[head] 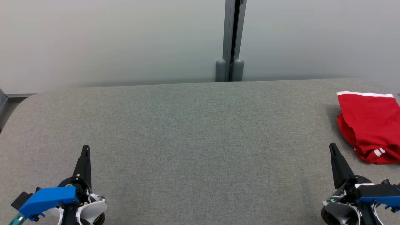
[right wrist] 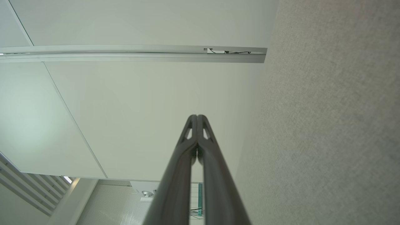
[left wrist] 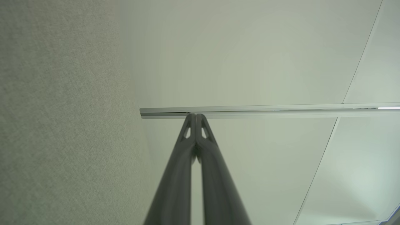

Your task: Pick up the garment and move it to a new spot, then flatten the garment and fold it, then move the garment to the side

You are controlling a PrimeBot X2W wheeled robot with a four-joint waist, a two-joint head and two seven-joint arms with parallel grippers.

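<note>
At the right edge of the frame you see the garment (head: 370, 122), bright red with a white band along its top hem and two short white stripes near its lower corner. The table (head: 200, 140) under it is a mottled grey felt. Your left gripper (head: 85, 149) and right gripper (head: 333, 147) are black, with blue and white at their bases. The wall (head: 109, 40) is pale grey, its post (head: 230, 37) darker grey.

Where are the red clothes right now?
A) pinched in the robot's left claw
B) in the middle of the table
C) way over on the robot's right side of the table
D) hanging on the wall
C: the red garment lies bunched at the far right of the gray table, just beyond the right gripper, whose fingers are shut on nothing.
</note>
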